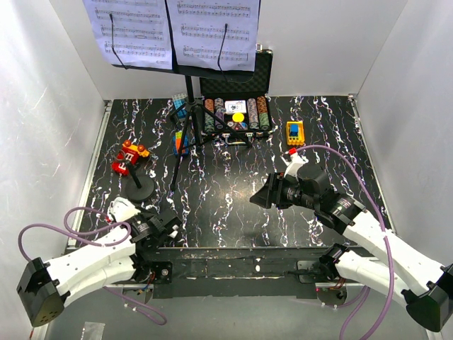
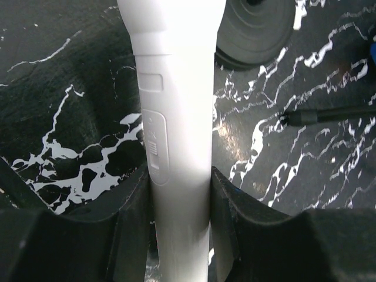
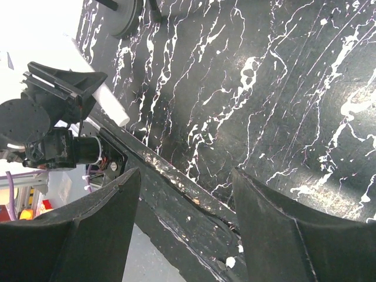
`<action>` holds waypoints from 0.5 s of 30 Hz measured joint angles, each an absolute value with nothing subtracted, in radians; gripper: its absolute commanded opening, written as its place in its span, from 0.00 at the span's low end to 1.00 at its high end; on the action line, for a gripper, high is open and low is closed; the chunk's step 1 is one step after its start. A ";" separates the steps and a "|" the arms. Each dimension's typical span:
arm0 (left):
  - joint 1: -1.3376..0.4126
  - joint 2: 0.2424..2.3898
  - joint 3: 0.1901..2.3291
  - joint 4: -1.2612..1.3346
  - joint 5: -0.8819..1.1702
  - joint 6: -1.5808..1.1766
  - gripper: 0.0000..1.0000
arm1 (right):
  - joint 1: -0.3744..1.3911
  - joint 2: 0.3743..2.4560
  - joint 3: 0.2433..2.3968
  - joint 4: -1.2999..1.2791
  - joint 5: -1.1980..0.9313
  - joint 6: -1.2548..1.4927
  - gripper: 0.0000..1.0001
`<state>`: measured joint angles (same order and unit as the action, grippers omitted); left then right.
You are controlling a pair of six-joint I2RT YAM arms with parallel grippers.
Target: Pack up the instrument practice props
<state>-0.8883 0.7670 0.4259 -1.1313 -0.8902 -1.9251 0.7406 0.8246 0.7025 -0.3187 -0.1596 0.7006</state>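
Your music stand [image 1: 190, 95] stands at the back, sheet-music pages [image 1: 127, 32] on its desk. Near-right of it your right gripper [image 3: 187, 211] hovers, jaws apart; near-left, your left gripper [image 2: 179, 200] clamps the white microphone [image 2: 176, 106] (round base [image 1: 140, 190] just beside).

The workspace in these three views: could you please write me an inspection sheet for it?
Surface: black, white-veined table top.
Job's things: music stand upright at the back, sheet-music pages on its desk; white microphone held near the black round-base stand.
Clutter: open poker chip case behind the tripod; toy blocks scattered around it.
Grippers: left gripper shut on the microphone; right gripper open, empty.
Cables: purple cables loop from both arms.
Surroundings: white walls on three sides.
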 measured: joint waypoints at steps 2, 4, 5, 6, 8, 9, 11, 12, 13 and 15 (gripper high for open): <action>-0.863 0.789 0.419 -1.112 -0.897 -1.945 0.00 | 0.741 0.825 0.702 -0.322 -0.160 0.699 0.70; -0.822 0.820 0.415 -1.082 -0.896 -1.958 0.00 | 0.741 0.825 0.702 -0.325 -0.160 0.699 0.70; -0.799 0.836 0.411 -1.062 -0.893 -1.962 0.00 | 0.741 0.825 0.702 -0.328 -0.160 0.699 0.70; -0.772 0.853 0.403 -1.037 -0.884 -1.966 0.00 | 0.741 0.825 0.703 -0.332 -0.160 0.699 0.70; -0.709 0.885 0.385 -0.979 -0.849 -1.959 0.00 | 0.741 0.824 0.703 -0.344 -0.159 0.698 0.70; -0.682 0.898 0.378 -0.954 -0.832 -1.950 0.00 | 0.741 0.824 0.703 -0.348 -0.159 0.698 0.70; -0.627 0.925 0.365 -0.902 -0.796 -1.929 0.00 | 0.741 0.821 0.703 -0.356 -0.155 0.693 0.70; -0.608 0.933 0.363 -0.882 -0.789 -1.917 0.00 | 0.741 0.817 0.703 -0.361 -0.152 0.690 0.70; -0.599 0.933 0.363 -0.865 -0.784 -1.908 0.00 | 0.741 0.814 0.703 -0.365 -0.152 0.687 0.70; -0.583 0.933 0.359 -0.831 -0.778 -1.888 0.00 | 0.741 0.806 0.703 -0.370 -0.145 0.680 0.70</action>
